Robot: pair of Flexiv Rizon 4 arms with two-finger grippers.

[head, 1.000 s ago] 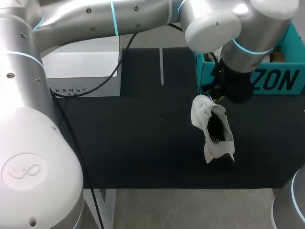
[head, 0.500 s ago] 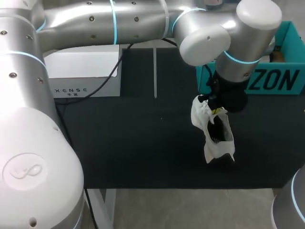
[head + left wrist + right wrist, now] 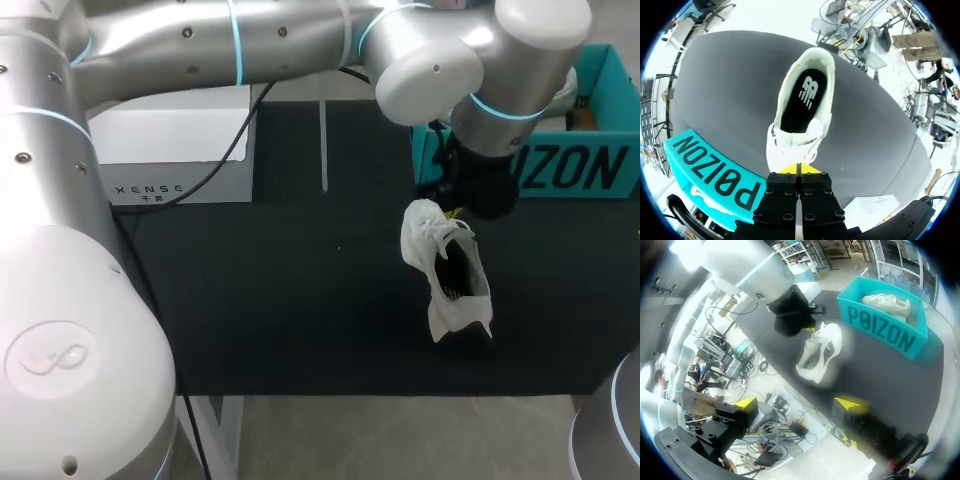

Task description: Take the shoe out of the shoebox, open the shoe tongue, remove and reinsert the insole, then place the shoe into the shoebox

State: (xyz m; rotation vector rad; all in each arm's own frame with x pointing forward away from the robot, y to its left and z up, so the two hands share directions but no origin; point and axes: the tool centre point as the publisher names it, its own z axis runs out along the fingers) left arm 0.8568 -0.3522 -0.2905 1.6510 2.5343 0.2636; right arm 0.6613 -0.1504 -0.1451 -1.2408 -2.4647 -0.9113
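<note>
A white shoe (image 3: 445, 270) lies on the black mat right of the middle, its black insole (image 3: 805, 100) showing through the opening. My left arm crosses from the left; its gripper (image 3: 462, 213) hangs at the shoe's laced end. In the left wrist view the gripper (image 3: 799, 169) is shut, tips together right over the laces; whether a lace or the tongue is pinched I cannot tell. The teal shoebox (image 3: 580, 170) stands behind the shoe. My right gripper (image 3: 797, 405) is open and empty, well back from the shoe (image 3: 820, 352) and the shoebox (image 3: 880, 332).
A second pale shoe (image 3: 887, 302) lies inside the teal box. A white box (image 3: 180, 150) sits at the mat's back left. The mat (image 3: 280, 300) is bare to the left of the shoe. My right arm (image 3: 612, 430) shows only at the front right corner.
My left gripper closed fully, dipped to the shoe's laced end, then rose a little. The shoe stays where it was. The right arm has not moved.
</note>
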